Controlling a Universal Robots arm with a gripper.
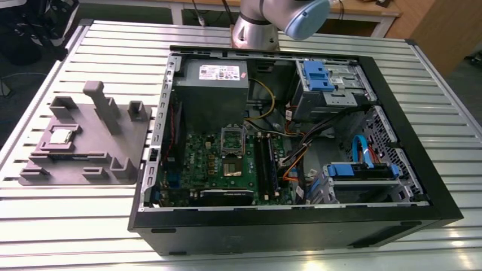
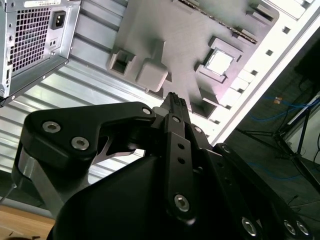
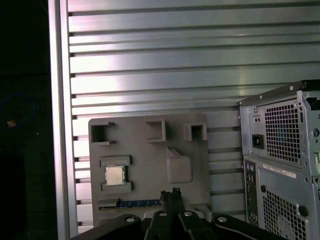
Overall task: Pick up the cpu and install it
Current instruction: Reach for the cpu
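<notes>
The cpu is a small square chip with a silvery top. It lies flat in a recess of a grey holder plate on the slatted table, at the exterior view's left of the open computer case. Both wrist views look down on the cpu from well above. My gripper hangs high over the holder plate's edge, apart from the chip, with its black fingertips together and nothing between them. Inside the case, the green motherboard carries a socket with its frame raised.
The black case fills the table's middle, with a grey power supply, blue drive brackets and cables inside. The holder plate has upright posts and a blue-edged strip. The arm's base stands behind the case.
</notes>
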